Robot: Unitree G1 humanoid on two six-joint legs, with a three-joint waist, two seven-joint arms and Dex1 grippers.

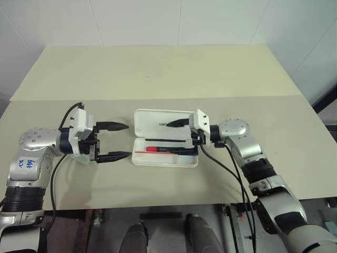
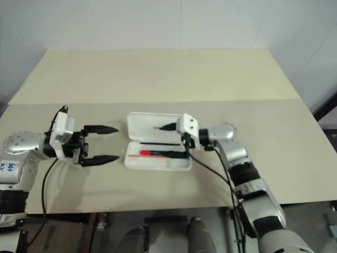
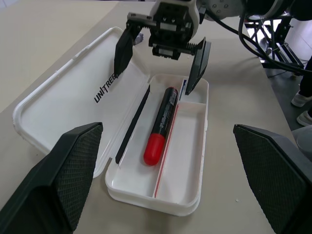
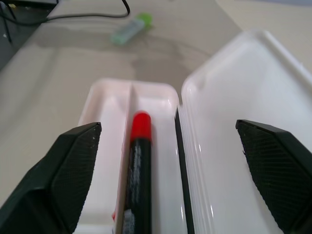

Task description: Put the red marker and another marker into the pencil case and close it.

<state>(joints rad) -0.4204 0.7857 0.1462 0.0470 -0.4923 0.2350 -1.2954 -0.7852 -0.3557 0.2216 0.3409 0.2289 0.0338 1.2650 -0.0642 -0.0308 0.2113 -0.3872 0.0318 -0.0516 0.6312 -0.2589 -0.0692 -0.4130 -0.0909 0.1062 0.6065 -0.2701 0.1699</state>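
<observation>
The white pencil case (image 1: pixel 164 162) lies open in the middle of the table, its lid (image 3: pixel 73 92) lettered "UNITREE" folded flat toward the far side. The red marker (image 3: pixel 162 122) rests lengthwise in the tray, red cap toward my left arm. My right gripper (image 1: pixel 179 138) hangs open over the case's right end, one finger above the lid and one above the tray, holding nothing. My left gripper (image 1: pixel 127 140) stands open just left of the case, pointing at it, with nothing in it. A stubby light-green marker (image 4: pixel 130 29) lies on the table beyond the case's left end.
A seam (image 1: pixel 263 97) runs across the beige table behind the case. Black cables (image 1: pixel 231 174) trail from my right wrist over the table's near edge. A white wall (image 1: pixel 158 21) stands behind the table.
</observation>
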